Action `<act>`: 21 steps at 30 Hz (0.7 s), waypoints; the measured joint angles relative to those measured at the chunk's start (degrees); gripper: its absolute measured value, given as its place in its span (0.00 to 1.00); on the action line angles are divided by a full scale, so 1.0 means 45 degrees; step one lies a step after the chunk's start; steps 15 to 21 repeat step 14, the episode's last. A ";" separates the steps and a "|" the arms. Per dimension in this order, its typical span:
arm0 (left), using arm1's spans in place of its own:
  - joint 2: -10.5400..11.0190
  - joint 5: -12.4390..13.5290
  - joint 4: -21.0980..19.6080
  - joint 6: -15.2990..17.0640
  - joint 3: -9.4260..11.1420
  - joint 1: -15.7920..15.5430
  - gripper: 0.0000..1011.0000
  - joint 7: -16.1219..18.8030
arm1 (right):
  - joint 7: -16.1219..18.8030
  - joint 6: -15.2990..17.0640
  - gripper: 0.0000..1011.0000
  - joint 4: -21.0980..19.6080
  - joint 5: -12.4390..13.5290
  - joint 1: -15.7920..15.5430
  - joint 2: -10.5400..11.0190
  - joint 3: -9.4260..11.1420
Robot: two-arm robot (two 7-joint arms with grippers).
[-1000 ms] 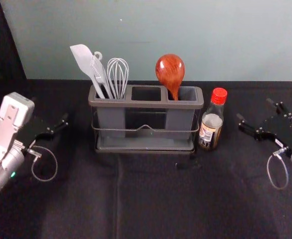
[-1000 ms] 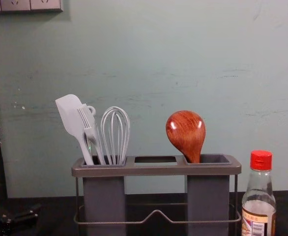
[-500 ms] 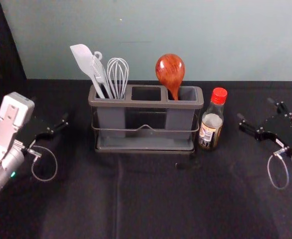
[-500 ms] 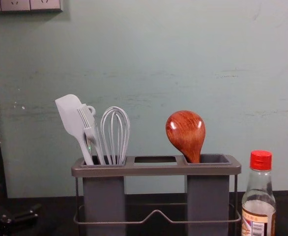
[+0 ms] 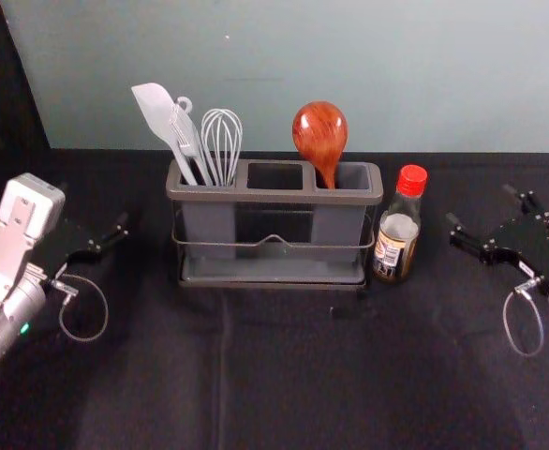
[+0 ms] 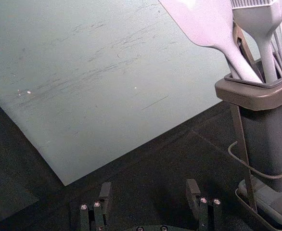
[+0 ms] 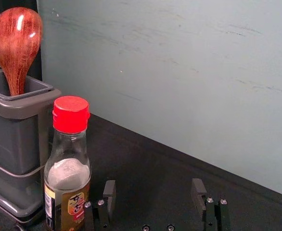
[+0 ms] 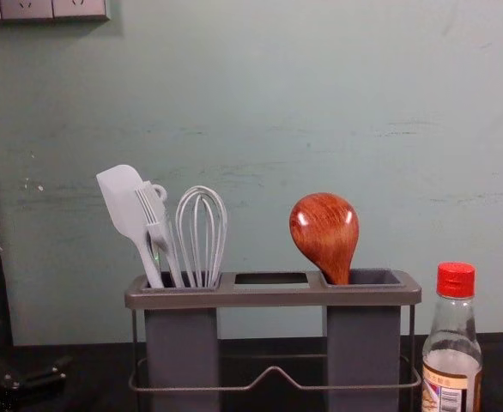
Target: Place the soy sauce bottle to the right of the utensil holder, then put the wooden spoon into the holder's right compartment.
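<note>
We saw nothing shift: soy sauce bottle (image 5: 397, 246) stood right beside the utensil holder (image 5: 274, 196), wooden spoon (image 5: 319, 137) sat in its right compartment (image 5: 354, 176). Left gripper (image 6: 149, 187) and right gripper (image 7: 154, 186) flanked them, wide open, empty. Task looked done.

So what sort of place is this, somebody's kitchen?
Probably a robot test area rather than a working kitchen: a utensil holder and soy sauce bottle stand on black cloth before a plain wall, with the robot's left gripper and right gripper out at either side.
</note>
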 joint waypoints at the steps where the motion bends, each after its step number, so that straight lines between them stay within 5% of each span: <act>1: 0.0000 0.0000 0.0000 0.0001 0.0000 0.0000 0.99 0.0000 | 0.0000 0.0000 0.99 -0.0001 0.0001 -0.0001 0.0000 0.0000; 21: 0.0000 0.0000 0.0000 0.0000 -0.0001 0.0000 0.99 0.0000 | 0.0000 0.0001 0.99 -0.0005 0.0004 -0.0002 0.0000 0.0001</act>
